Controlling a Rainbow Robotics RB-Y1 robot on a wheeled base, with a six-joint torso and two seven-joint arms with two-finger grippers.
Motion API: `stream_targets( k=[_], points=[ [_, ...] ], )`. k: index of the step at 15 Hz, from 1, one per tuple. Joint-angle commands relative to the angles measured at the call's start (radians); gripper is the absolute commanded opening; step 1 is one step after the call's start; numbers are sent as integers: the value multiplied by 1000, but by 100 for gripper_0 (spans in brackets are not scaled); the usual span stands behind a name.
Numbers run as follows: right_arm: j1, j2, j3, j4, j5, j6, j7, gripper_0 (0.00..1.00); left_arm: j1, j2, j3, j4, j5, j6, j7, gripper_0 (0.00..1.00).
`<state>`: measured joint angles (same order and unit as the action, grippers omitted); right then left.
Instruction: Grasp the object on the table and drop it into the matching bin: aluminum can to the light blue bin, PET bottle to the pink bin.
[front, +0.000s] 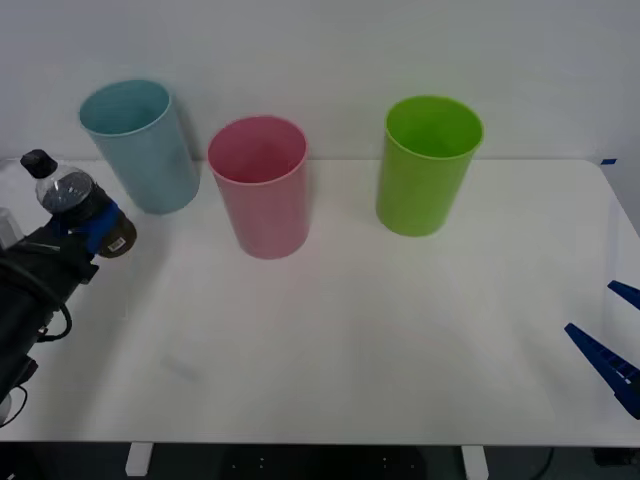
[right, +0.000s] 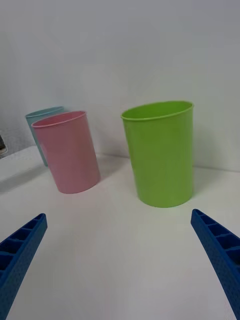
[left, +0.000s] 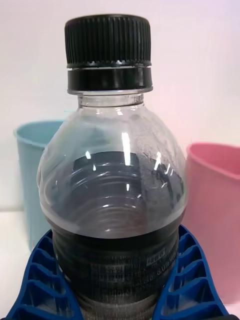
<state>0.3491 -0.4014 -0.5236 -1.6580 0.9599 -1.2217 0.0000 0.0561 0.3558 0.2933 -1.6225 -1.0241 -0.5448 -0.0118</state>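
Clamped around the lower body of the small clear plastic PET bottle (front: 80, 205) with its black screw cap, the left gripper (front: 97, 232) sat at the left edge of the front view, its blue ribbed fingers hugging the dark part of the bottle. The bottle tilted slightly, cap toward the far left, above the large flat white table (front: 350, 340), just in front of and to the left of the tall round light blue bin (front: 140, 145). The tall round pink bin (front: 262, 185) stood beside the blue one, nearer the middle, and a tall round lime green bin (front: 427, 165) stood well apart to the right. The right gripper (front: 612, 340) showed at the right edge, high over the table, its blue fingers spread and holding nothing.

From the right wrist, the right gripper's fingers (right: 22, 250) stood wide apart at the corners, with the lime green bin (right: 160, 155) nearest, the pink bin (right: 67, 152) beyond it and the light blue bin (right: 42, 117) partly hidden behind the pink.

From the left wrist, the bottle (left: 110, 200) stood upright between the blue ribbed fingers (left: 42, 285), which pressed its dark lower body on both sides; the light blue bin (left: 32, 170) and pink bin (left: 215, 210) rose behind it.
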Motion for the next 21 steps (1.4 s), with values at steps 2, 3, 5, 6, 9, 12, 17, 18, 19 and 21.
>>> stream_targets(
  k=[2,3,5,6,9,12,17,18,19,21],
  points=[
    [0,0,0,0,0,0,0,100,16,5,1,-99,33,0,24,0],
    [0,0,0,0,0,0,0,100,15,11,0,-126,38,2,35,0],
    [0,0,0,0,0,0,0,100,-9,18,-3,-157,45,3,58,0],
    [0,0,0,0,0,0,0,100,-33,25,-11,-160,45,6,70,0],
    [0,0,0,0,0,0,0,100,-130,54,-43,-160,10,25,165,0],
    [0,0,0,0,0,0,0,100,-203,91,-95,-148,-30,43,240,0],
    [0,0,0,0,0,0,0,100,-335,107,-181,-43,-83,42,222,0],
    [0,0,0,0,0,0,0,100,-363,107,-200,-17,-94,42,217,0],
    [0,0,0,0,0,0,0,100,-394,107,-220,12,-106,42,211,0],
    [0,0,0,0,0,0,0,100,-452,107,-252,76,-128,36,199,0]
  ],
)
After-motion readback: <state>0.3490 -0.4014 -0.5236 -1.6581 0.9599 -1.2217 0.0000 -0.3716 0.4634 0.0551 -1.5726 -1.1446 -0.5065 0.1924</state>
